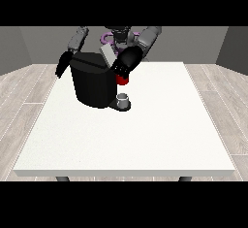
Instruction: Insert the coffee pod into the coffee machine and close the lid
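The black coffee machine [92,84] stands on the white table [145,139] at the back left. Its grey lid [107,55] is tilted up above the top. The hand at the view's right [127,62] hovers at the machine's upper front corner, beside the lid and just above a red thing at the machine [123,80]. A small grey thing [124,99] sits on the machine's low front base. The hand at the view's left [63,65] hangs beside the machine's far side with its fingers straight and nothing in it.
The table's white top stretches from the machine to the near edge [126,173] and to the right edge. Wooden floor surrounds it. The robot's body [118,37] stands right behind the machine.
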